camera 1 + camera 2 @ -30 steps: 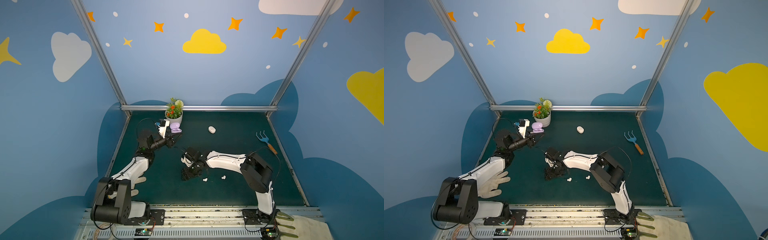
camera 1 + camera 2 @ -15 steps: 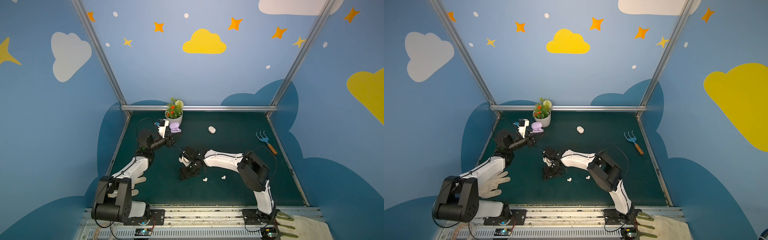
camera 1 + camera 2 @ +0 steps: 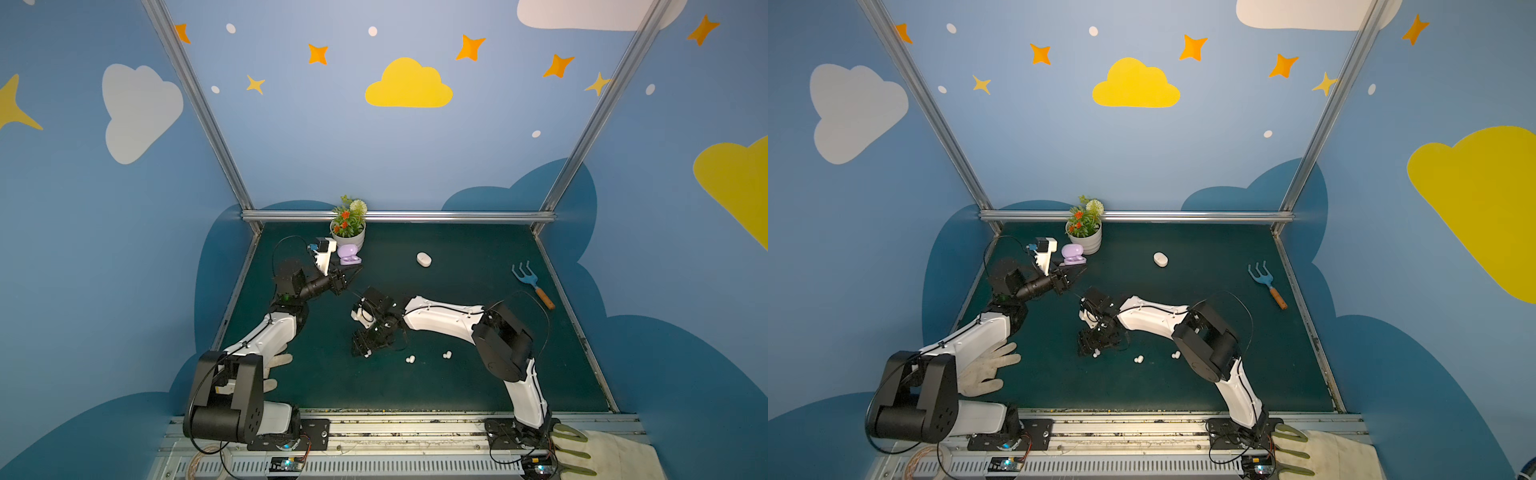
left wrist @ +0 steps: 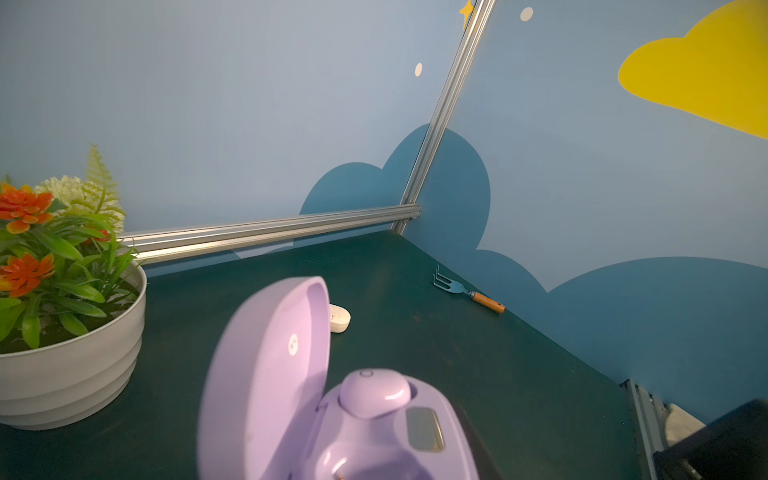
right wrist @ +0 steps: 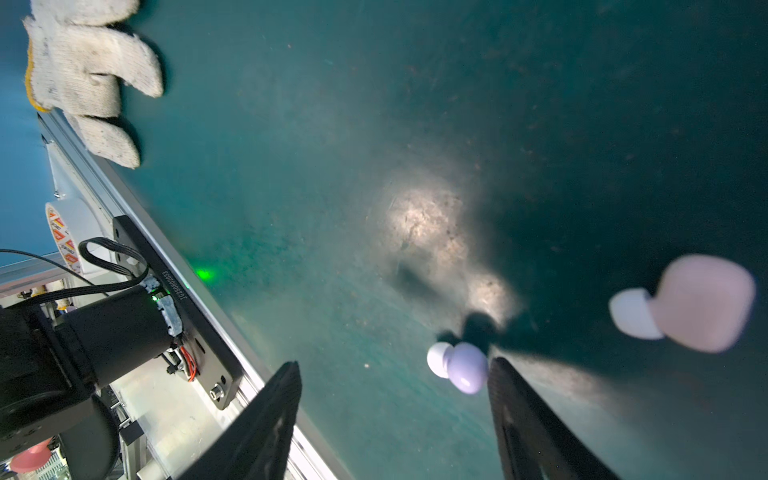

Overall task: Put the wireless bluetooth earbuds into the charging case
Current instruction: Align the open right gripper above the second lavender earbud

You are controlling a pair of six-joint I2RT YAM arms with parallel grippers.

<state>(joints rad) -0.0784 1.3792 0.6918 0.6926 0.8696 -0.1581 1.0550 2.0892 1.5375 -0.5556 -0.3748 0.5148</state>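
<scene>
1. Right gripper [image 5: 395,363]: jaws wide apart, low over the dark green worktop [image 5: 332,166], middle, nearer the front edge.
2. Tiny lilac bean-shaped plastic earbud [image 5: 462,369] lies between the jaws, just beside one finger.
3. Pale pink earbud [image 5: 702,303] is near, outside the jaws, blurred.
4. Left gripper [image 3: 353,271] is at the open lilac oval charging case [image 4: 266,374], at the back edge beside the white flower pot [image 4: 70,365]. Cannot tell if it grips.
5. Second lilac bud [image 4: 374,392] is seated in the case.

Top views bright, edges bowed; right wrist view dim, glare patch on the mat [image 5: 424,224] beyond the right claw [image 5: 395,363], hard shadows at its tips, pink bud [image 5: 702,303] beside it blurred; lilac case [image 4: 332,395] soft in left wrist view.
</scene>
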